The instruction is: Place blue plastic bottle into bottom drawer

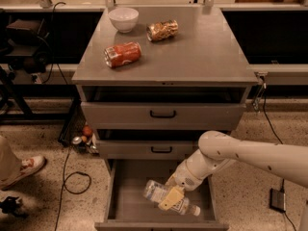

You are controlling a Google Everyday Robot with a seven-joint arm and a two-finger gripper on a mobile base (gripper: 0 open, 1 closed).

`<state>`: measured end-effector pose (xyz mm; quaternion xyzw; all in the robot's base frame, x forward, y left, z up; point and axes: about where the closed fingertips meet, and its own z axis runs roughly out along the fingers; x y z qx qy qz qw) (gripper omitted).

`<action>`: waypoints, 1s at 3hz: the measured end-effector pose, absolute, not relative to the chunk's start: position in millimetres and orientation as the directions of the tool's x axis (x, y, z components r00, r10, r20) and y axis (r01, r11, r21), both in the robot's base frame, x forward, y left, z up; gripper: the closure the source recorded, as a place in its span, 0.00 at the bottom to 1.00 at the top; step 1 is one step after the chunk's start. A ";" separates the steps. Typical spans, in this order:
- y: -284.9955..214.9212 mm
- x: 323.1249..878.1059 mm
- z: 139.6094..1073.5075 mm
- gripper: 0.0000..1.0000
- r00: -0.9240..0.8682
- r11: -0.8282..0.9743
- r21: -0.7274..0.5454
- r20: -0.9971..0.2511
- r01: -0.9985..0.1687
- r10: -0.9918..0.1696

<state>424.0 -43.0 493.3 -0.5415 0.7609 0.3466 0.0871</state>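
The blue plastic bottle (155, 191), clear with a pale label and white cap, is held tilted above the open bottom drawer (129, 186), cap toward the front right. My gripper (171, 198) reaches down over the drawer from the right on a white arm (250, 155). Its yellowish fingers (172, 196) are closed across the bottle's middle. The bottle is held above the drawer floor at the front centre.
On the cabinet top (207, 52) lie an orange-red can (122, 55), a gold-brown crinkled can (162, 30) and a white bowl (123, 19). Two shallower drawers with black handles (162, 114) sit slightly open above. A person's shoe (24, 167) and cables (72, 182) are on the floor at left.
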 end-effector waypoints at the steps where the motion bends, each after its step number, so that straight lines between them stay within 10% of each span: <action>1: -39.9 441.2 446.9 1.00 -0.414 0.191 0.440 -0.494 -0.878 -0.765; 3: -31.6 494.4 315.5 1.00 -0.485 0.279 0.423 -0.533 -0.862 -0.693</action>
